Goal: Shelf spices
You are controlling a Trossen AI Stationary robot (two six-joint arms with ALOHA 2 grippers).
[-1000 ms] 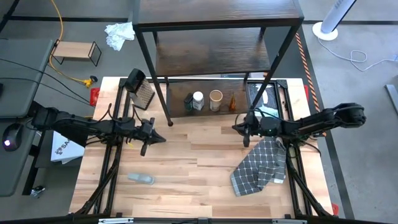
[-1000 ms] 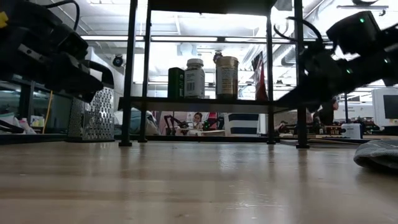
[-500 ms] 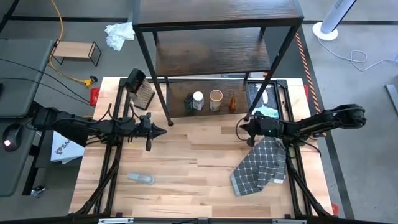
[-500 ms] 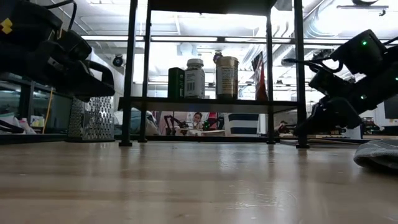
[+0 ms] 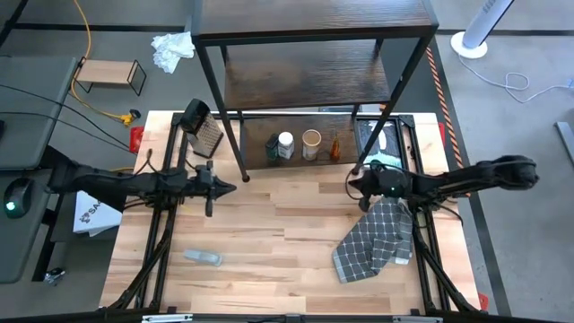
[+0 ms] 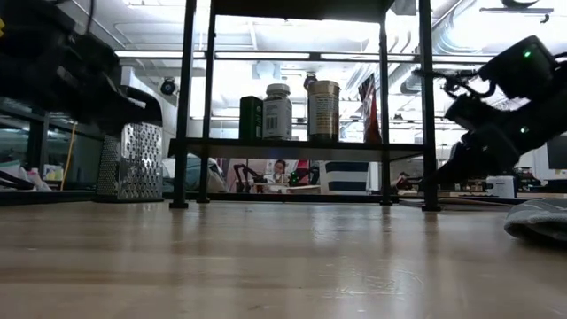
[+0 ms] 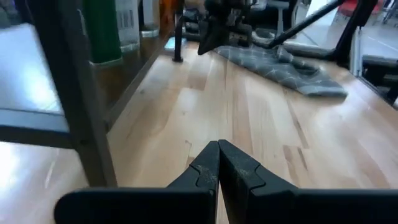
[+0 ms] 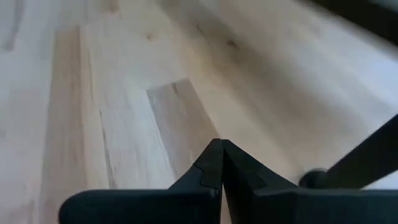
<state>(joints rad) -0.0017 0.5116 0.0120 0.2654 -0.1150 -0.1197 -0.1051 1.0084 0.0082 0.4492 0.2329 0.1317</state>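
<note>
The spices stand in a row on the lowest board (image 5: 305, 161) of the shelf (image 5: 314, 54): a dark jar (image 5: 272, 146), a white-capped jar (image 5: 285, 142), a tan-lidded jar (image 5: 311, 140) and a slim amber bottle (image 5: 335, 147). In the low view the dark jar (image 6: 251, 118), white-capped jar (image 6: 277, 111) and tan-lidded jar (image 6: 323, 110) stand side by side, with a reddish packet (image 6: 369, 111) to their right. My left gripper (image 5: 231, 187) is shut over the table, left of the shelf's front leg. My right gripper (image 5: 351, 187) is shut near the right front leg. Both hold nothing.
A metal box grater (image 5: 204, 133) stands at the shelf's left. A clear flat plastic object (image 5: 204, 258) lies near the table's front left. A grey checked cloth (image 5: 377, 238) lies under the right arm. Bare wood (image 5: 287, 215) stretches between the two grippers.
My right gripper has drawn back from the shelf toward the table's right and sunk lower. My left gripper has shifted slightly toward the far edge and levelled out. The jars on the shelf have stayed put.
</note>
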